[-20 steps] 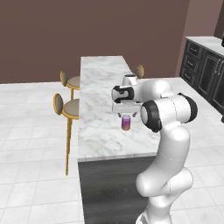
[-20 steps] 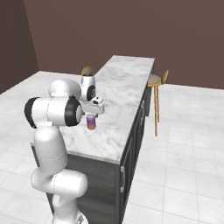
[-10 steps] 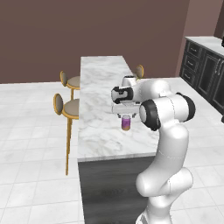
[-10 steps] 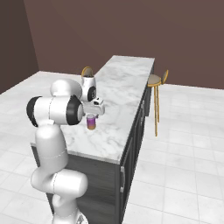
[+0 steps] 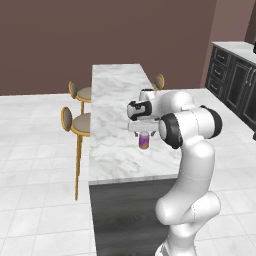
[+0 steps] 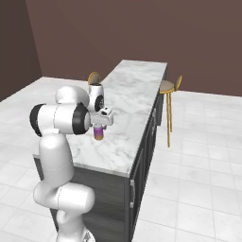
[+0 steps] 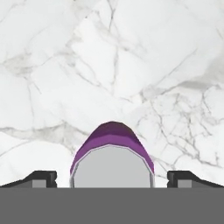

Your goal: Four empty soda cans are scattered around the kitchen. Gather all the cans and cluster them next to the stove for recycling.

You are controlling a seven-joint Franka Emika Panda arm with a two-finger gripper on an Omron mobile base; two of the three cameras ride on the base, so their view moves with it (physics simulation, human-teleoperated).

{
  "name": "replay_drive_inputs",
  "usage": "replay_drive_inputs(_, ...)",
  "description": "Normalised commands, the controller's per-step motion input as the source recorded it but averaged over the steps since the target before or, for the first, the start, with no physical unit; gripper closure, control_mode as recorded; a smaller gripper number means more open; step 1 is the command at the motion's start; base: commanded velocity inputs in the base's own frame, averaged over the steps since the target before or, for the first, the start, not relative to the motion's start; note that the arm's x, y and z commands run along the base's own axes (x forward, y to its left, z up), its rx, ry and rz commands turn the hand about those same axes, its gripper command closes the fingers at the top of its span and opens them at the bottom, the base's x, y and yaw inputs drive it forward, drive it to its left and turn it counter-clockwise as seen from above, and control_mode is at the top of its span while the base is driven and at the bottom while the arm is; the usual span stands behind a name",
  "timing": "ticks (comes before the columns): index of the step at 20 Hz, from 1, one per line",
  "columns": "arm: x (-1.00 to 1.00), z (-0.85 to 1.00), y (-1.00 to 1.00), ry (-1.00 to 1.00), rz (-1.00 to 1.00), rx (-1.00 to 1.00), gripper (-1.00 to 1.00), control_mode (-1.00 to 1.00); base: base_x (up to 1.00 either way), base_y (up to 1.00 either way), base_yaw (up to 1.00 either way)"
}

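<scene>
- The white arm [image 5: 192,150] rises close to the cameras, at the near end of a long marble table [image 5: 117,107], and bends forward over its top.
- The hand [image 7: 112,177] points straight down at the table and hangs over the purple soda can [image 5: 144,141].
- In the hand view the can [image 7: 112,162] sits between the two dark fingertips [image 7: 41,178], one on each side of it, with bare marble showing between each tip and the can wall: the hand is spread wide and is not gripping anything.
- The can stands upright on the marble, silver top up, in the near half of the table and towards the side where the arm stands; in the right base view it [image 6: 99,133] shows just under the hand's white body.
- The table top is white stone with grey veins; its base [image 6: 142,160] below is dark grey, with panelled fronts on the long side.
- Further off, along the table's far long side, stand two bar stools [image 5: 77,122] with thin gold legs, round grey seats and oval backs, one behind the other.
- Another stool back [image 5: 159,81] shows beside the table's other long edge, beyond the arm.
- At the far right of the left base view runs a row of dark cabinets [image 5: 235,82] with a pale top.
- A brown wall [image 5: 100,40] closes the room behind, above a floor [image 5: 35,165] of pale tiles.
</scene>
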Motion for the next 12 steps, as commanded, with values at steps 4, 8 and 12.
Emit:
replay_drive_inputs(4, 0.0, -0.06, 0.0, 0.0, 0.0, 0.0, -1.0, -1.0, 0.0, 0.0, 0.0)
replay_drive_inputs(8, 0.0, -0.04, 0.0, 0.0, 0.0, 0.0, -1.0, -1.0, 0.0, 0.0, 0.0)
replay_drive_inputs(12, -0.03, -0.05, 0.0, 0.0, 0.0, 0.0, -1.0, -1.0, 0.0, 0.0, 0.0)
